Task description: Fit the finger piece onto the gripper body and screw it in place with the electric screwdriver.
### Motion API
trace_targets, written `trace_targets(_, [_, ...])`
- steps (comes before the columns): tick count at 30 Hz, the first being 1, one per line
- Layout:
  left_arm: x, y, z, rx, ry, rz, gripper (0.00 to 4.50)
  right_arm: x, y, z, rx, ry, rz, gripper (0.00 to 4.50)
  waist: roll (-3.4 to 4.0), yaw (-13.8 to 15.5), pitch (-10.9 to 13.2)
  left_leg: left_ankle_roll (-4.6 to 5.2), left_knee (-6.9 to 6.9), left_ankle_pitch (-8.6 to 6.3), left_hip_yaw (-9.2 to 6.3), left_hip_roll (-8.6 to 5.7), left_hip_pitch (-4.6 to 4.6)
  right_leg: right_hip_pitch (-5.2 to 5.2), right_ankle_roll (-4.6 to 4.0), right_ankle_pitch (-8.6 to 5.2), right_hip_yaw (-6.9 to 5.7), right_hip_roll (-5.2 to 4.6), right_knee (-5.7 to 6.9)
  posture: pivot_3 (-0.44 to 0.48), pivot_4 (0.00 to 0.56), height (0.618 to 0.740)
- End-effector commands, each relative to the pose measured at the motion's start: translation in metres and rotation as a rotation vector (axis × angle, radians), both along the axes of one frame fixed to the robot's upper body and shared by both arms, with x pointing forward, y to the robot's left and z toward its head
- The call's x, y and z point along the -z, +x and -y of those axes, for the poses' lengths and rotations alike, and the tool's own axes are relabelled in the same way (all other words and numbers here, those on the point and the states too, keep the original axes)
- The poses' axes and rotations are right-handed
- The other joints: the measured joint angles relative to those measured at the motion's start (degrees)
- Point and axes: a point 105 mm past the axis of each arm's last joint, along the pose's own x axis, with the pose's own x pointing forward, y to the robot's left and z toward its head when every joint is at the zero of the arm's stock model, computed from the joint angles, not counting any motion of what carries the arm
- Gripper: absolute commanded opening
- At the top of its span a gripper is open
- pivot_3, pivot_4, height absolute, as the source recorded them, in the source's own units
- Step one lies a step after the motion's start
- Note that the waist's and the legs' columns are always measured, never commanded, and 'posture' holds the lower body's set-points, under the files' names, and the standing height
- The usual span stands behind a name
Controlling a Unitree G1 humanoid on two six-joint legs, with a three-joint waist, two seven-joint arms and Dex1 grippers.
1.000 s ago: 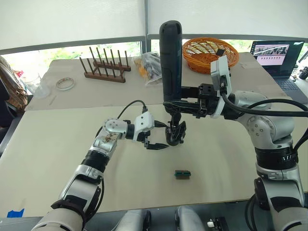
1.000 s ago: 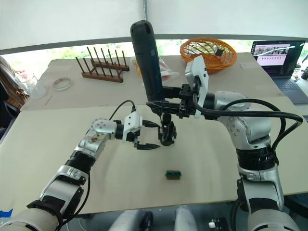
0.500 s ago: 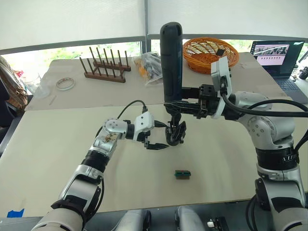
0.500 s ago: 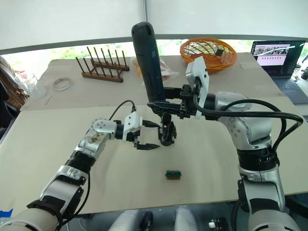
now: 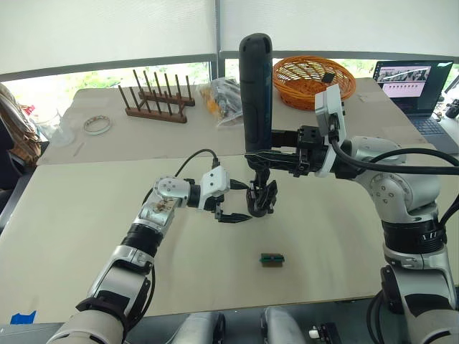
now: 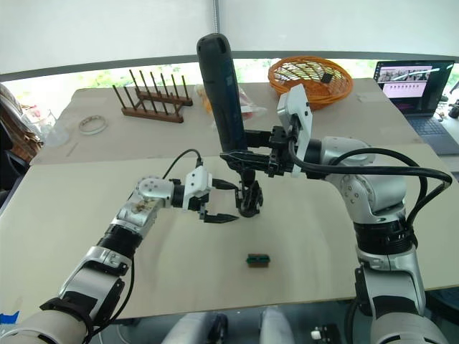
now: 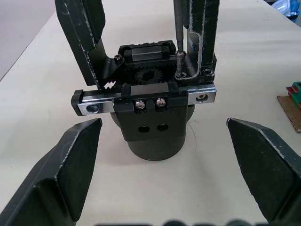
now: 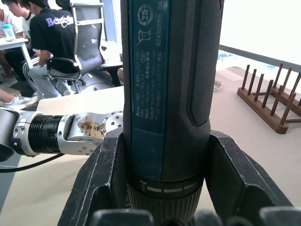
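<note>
From the head camera I see my right pincer [image 5: 267, 153] clamped around the lower end of the electric screwdriver [image 5: 255, 93], which stands upright over the middle of the tabletop [image 5: 86, 215]. Directly below its bit sits the gripper body [image 5: 262, 199]. My left pincer [image 5: 233, 203] sits just beside that body, fingers spread, gripping nothing. A small green block [image 5: 271, 259] lies nearer to me, apart from both.

On the left wrist camera, the gripper body [image 7: 150, 108] stands on its round base between my two parted fingers [image 7: 66, 174], untouched by either. The finger piece [image 7: 203, 33] sits on its silver rail, and the thin metal bit [image 7: 178, 33] comes down onto a screw beside it.

On the right wrist camera, both fingers [image 8: 101, 179] press against the electric screwdriver [image 8: 164, 84] barrel.
</note>
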Motion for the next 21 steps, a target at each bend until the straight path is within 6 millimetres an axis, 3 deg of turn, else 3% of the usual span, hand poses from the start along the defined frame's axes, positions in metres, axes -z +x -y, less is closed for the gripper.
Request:
trace_targets(1, [-0.0112, 0.0011, 0.0032, 0.016, -0.015, 0.050, 4.50, -0.0287, -0.0120, 0.0006, -0.026, 0.041, 0.104, 1.91, 0.00, 0.00, 0.00, 0.00, 0.00, 0.00, 0.00, 0.00, 0.00, 0.00, 0.00, 0.00, 0.00, 0.00, 0.00, 0.000, 0.150, 0.740])
trace_targets(21, [-0.0108, 0.0008, 0.0021, 0.017, -0.013, 0.055, 4.50, -0.0202, -0.0118, 0.0045, -0.024, 0.025, 0.103, 1.91, 0.00, 0.00, 0.00, 0.00, 0.01, 0.00, 0.00, 0.00, 0.00, 0.00, 0.00, 0.00, 0.00, 0.00, 0.00, 0.000, 0.150, 0.740])
